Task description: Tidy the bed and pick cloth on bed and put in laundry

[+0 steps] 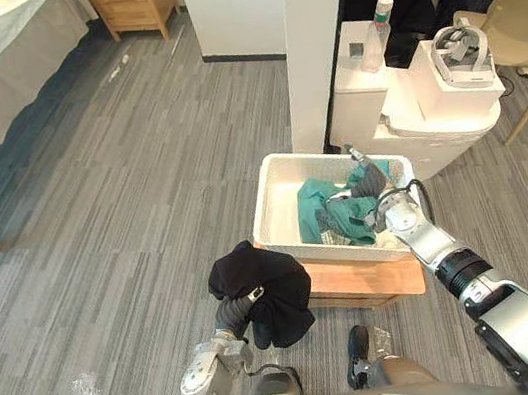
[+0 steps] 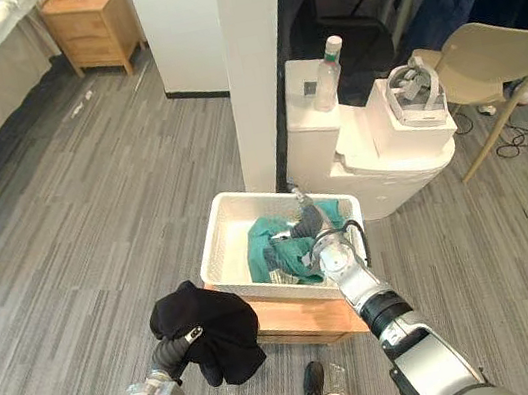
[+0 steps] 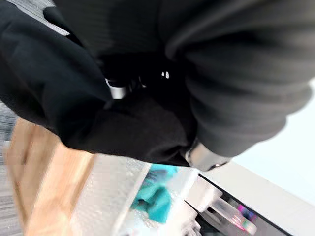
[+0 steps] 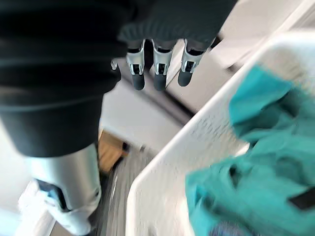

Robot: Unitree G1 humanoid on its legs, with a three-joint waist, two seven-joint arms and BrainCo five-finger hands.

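Basket (image 1: pixel 272 206) holds teal cloth (image 1: pixel 318 205); right hand (image 1: pixel 370 181) above, fingers (image 4: pixel 138 70) straight; left hand (image 1: pixel 232 314) clutching black cloth (image 1: pixel 275 287).

white basket (image 1: pixel 273 208) on prob. wood stool (image 1: pixel 361 279)

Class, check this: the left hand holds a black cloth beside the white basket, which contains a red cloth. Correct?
No: the left eye view shows a teal cloth, not a red one, in the white basket. The left hand does hold the black cloth beside it.
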